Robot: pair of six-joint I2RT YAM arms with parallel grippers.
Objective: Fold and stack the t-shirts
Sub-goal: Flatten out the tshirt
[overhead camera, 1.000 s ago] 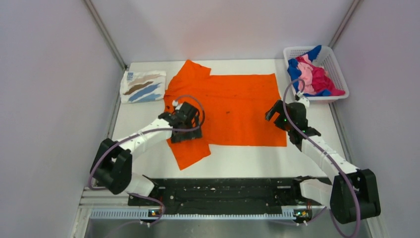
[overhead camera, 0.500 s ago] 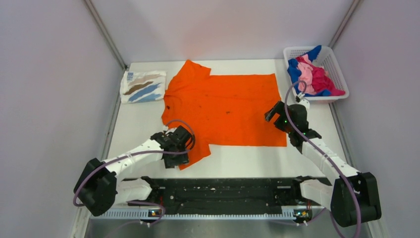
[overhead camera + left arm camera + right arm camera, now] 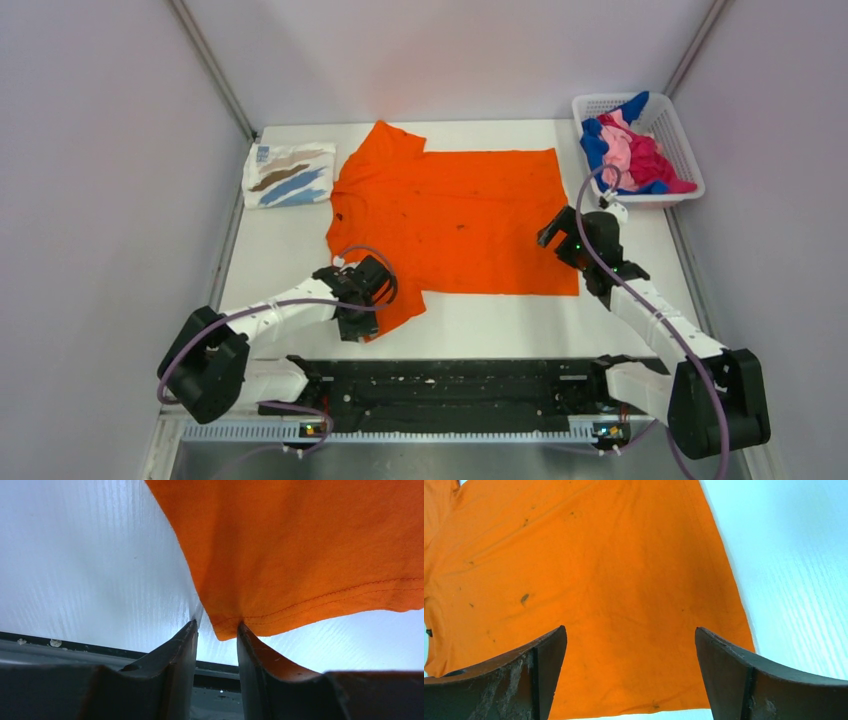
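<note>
A bright orange t-shirt [image 3: 460, 220] lies spread flat on the white table [image 3: 500, 318], collar to the left. My left gripper [image 3: 368, 318] is at its near sleeve. In the left wrist view the sleeve's hemmed corner [image 3: 227, 627] pokes between the narrowed jaws of the left gripper [image 3: 216, 627], touching the right finger, with a gap still showing on the left. My right gripper [image 3: 548, 232] hovers wide open over the shirt's right hem; orange cloth [image 3: 599, 570] fills the space between the spread fingers of the right gripper [image 3: 630, 632]. A folded white t-shirt with brown and blue streaks [image 3: 288, 175] lies at the back left.
A white lattice basket [image 3: 672, 128] at the back right holds blue, pink and magenta t-shirts [image 3: 630, 152]. A black rail [image 3: 450, 385] runs along the near table edge, just in front of the left gripper. Grey walls close in both sides.
My left arm drew back from the shirt's left side to the near sleeve's tip, and its jaws narrowed around the corner. The right arm barely moved.
</note>
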